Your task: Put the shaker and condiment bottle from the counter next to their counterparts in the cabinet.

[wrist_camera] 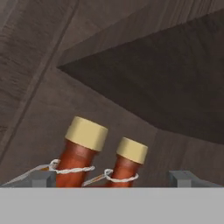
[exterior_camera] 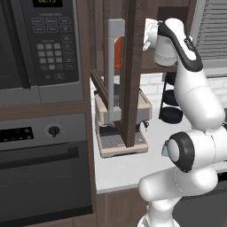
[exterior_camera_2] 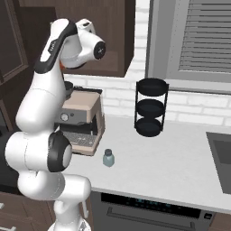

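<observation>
Two orange-red condiment bottle necks with tan caps stand side by side inside the cabinet, the left one (wrist_camera: 83,151) and the right one (wrist_camera: 129,164). My gripper (wrist_camera: 114,178) is open, one fingertip (wrist_camera: 41,178) left of the pair and the other right of it; neither is gripped. An orange bottle (exterior_camera: 117,53) shows behind the open cabinet door (exterior_camera: 132,66) with its silver bar handle (exterior_camera: 113,66). My hand (exterior_camera_2: 90,43) reaches into the cabinet (exterior_camera_2: 113,31). The small blue-green shaker (exterior_camera_2: 108,158) stands upright on the white counter (exterior_camera_2: 171,158), peeking out behind my elbow in the left base view (exterior_camera: 164,149).
A beige coffee machine (exterior_camera_2: 81,117) sits under the cabinet. A black three-tier rack (exterior_camera_2: 151,108) stands by the brick wall. The microwave (exterior_camera: 40,44) and oven (exterior_camera: 44,168) are at left, a sink (exterior_camera_2: 221,153) at right.
</observation>
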Available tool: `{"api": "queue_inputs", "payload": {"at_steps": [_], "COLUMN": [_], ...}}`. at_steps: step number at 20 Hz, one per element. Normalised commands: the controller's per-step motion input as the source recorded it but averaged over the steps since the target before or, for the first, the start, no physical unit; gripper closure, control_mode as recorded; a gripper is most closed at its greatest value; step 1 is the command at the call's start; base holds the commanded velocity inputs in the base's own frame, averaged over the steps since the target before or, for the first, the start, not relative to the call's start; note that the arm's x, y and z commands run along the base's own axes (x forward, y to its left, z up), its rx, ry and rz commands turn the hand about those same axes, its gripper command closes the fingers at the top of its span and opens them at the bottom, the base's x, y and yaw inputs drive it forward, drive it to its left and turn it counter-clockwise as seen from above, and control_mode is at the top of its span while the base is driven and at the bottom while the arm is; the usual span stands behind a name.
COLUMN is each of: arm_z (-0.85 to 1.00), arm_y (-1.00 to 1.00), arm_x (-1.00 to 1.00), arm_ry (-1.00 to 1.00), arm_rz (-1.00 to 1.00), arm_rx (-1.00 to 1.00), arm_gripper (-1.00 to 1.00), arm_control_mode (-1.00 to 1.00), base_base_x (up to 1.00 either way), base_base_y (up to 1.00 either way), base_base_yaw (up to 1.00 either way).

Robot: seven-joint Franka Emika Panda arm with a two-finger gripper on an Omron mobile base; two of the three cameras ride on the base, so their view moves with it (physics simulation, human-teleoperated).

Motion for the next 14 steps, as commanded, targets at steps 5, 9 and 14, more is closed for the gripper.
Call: {"api": "queue_inputs", "payload": {"at_steps": [5, 9, 14], "arm_z": [0.03, 0.01, 0.01], "arm_y": [-0.3, -0.33, -0.07], "arm_x": [-0.11, -0.34, -0.53], "arm_ry": [-0.14, -0.09, -0.01], "arm_rz": [-0.02, -0.01, 0.0], "arm_rx": [0.0, 0.0, -0.09], "arm_gripper": [-1.0, -1.0, -1.0], "arm_control_mode": [-1.0, -1.0, -1.0], "base_base_x": [0.0, 0.0, 0.0], "base_base_y": [0.0, 0.0, 0.0], "base_base_yaw": [0.0, 0.0, 0.0]}}
